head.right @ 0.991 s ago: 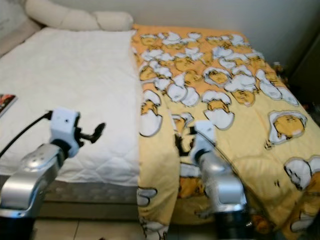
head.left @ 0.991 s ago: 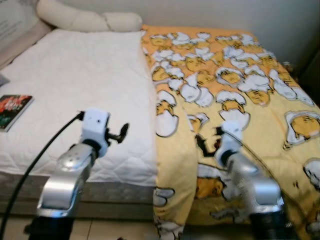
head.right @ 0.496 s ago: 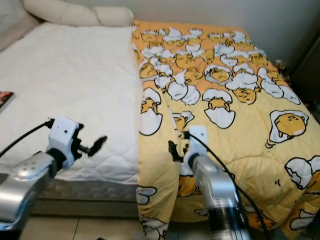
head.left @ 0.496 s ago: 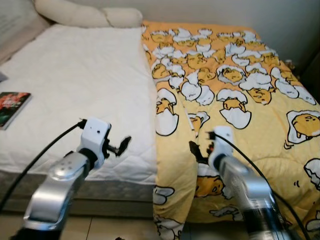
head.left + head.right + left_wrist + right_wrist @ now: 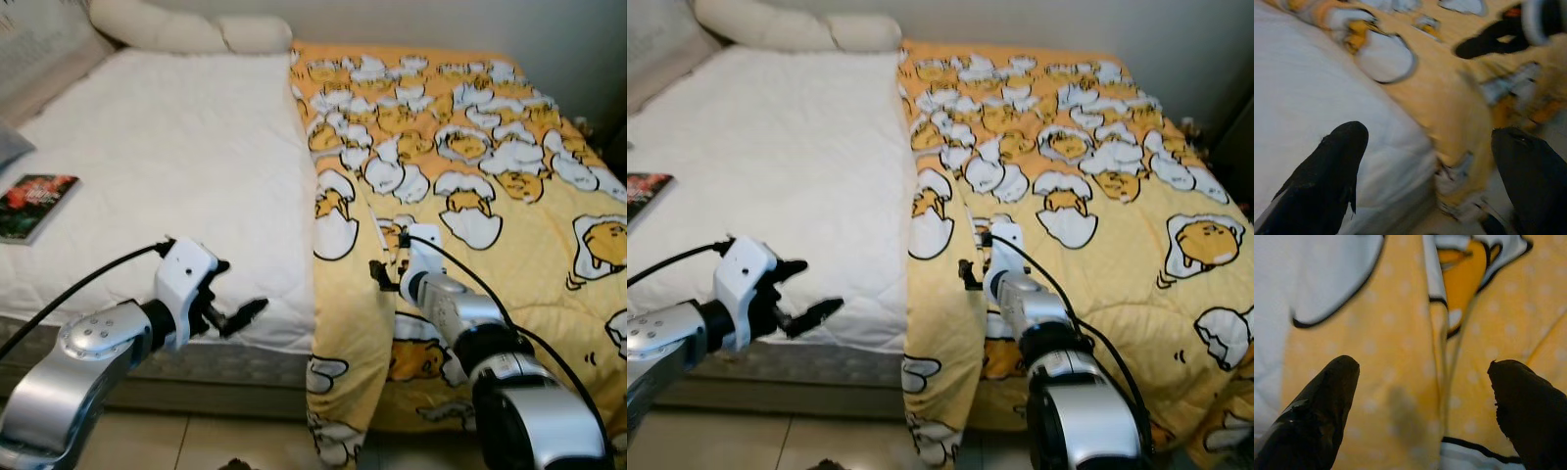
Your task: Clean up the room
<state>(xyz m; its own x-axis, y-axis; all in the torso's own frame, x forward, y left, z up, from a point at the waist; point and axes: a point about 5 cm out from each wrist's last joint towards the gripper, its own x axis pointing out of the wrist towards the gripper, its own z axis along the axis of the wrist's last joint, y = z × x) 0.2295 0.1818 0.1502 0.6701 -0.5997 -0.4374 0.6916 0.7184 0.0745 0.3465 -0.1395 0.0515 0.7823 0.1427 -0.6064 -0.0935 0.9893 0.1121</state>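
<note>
Above the yellow blanket (image 5: 470, 196), the right pincer (image 5: 1420, 416) hovers open; the left pincer (image 5: 1430, 171) gapes beside the mattress (image 5: 167, 186).

A yellow blanket (image 5: 470, 186) printed with white-and-orange egg figures covers a white quilted mattress (image 5: 167, 176).

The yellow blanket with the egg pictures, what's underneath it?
The yellow blanket covers half the white mattress; the right gripper hovers open above its fold. Anything beneath is hidden.

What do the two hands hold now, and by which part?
Nothing is held. The right hand is open just above the yellow blanket, and the left hand is open near the mattress corner.
</note>
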